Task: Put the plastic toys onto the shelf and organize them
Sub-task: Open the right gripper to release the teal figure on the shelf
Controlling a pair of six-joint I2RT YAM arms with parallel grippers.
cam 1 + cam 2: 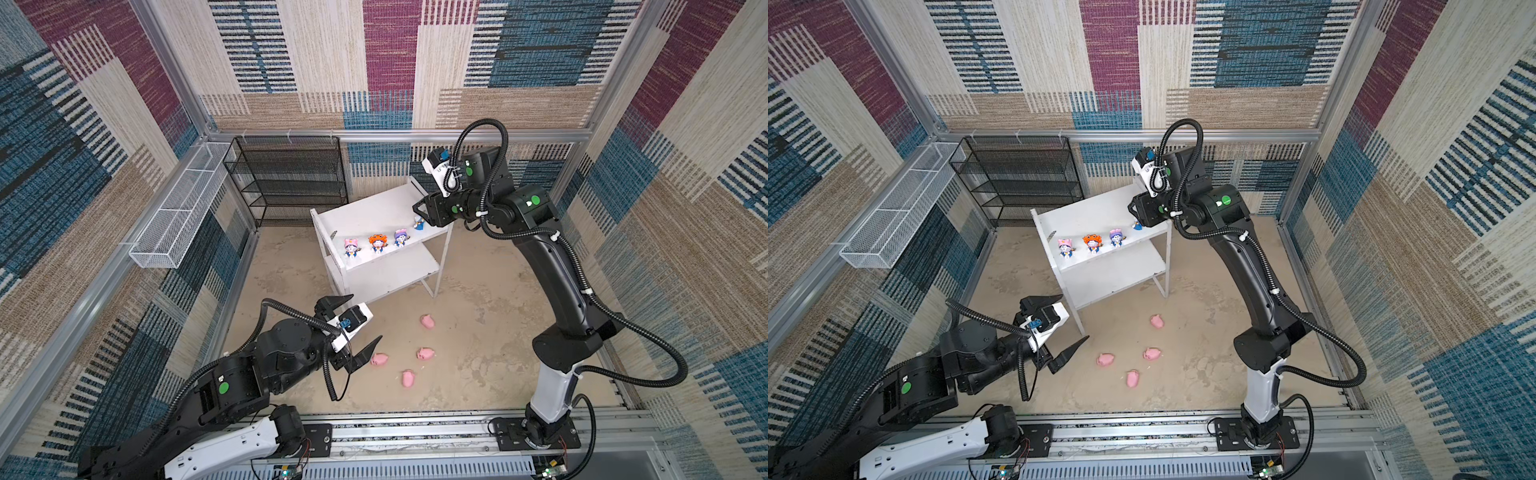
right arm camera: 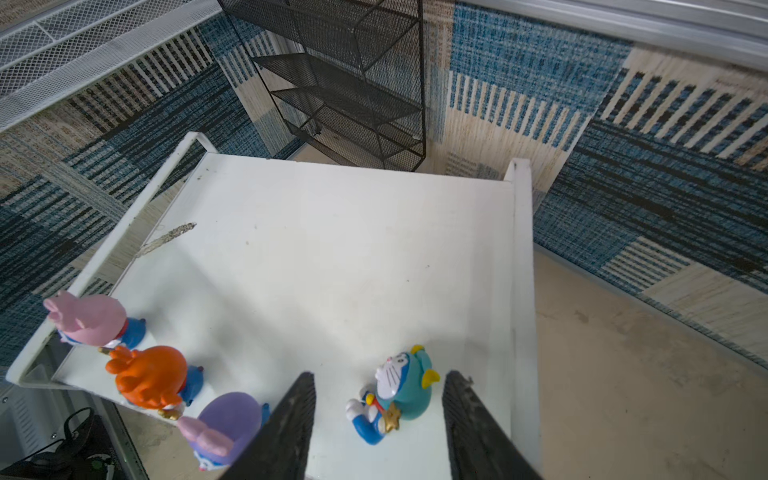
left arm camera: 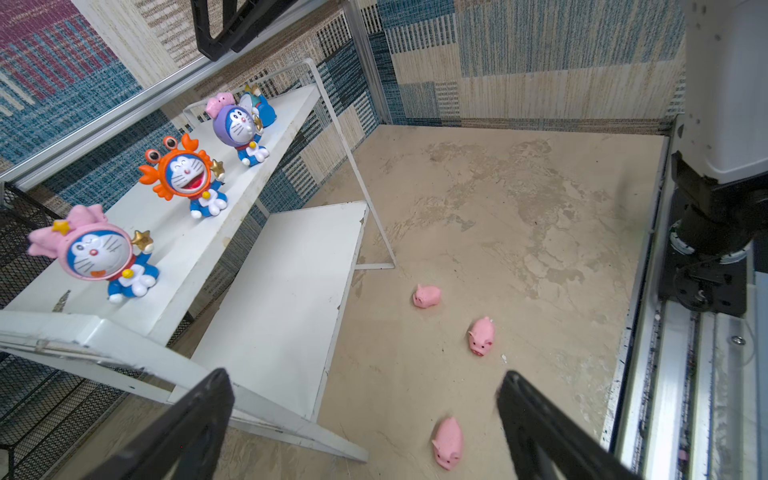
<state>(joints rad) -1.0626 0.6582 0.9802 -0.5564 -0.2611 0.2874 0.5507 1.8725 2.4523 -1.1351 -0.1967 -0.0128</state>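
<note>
The white shelf point(image 1: 374, 208) point(image 2: 332, 249) holds the pink-hooded point(image 1: 351, 247), orange-hooded point(image 1: 377, 243) and purple-hooded point(image 1: 400, 237) figurines in a row along its top board's front edge. The teal-hooded figurine point(image 2: 399, 395) point(image 1: 419, 224) lies tilted back at that row's right end. My right gripper point(image 2: 380, 376) point(image 1: 419, 214) stands open around it, with a gap on each side. Several pink pigs point(image 1: 427, 321) point(image 1: 379, 359) point(image 3: 448, 442) lie on the floor in front of the shelf. My left gripper point(image 3: 365, 376) point(image 1: 366, 316) hangs wide open and empty above the floor, beside the shelf's front left leg.
A black wire-mesh rack point(image 1: 286, 178) stands behind the shelf against the back wall. A long white wire-mesh basket point(image 1: 183, 203) hangs on the left wall. The shelf's lower board point(image 3: 291, 282) is bare. The right arm's base point(image 1: 540, 428) sits on the front rail.
</note>
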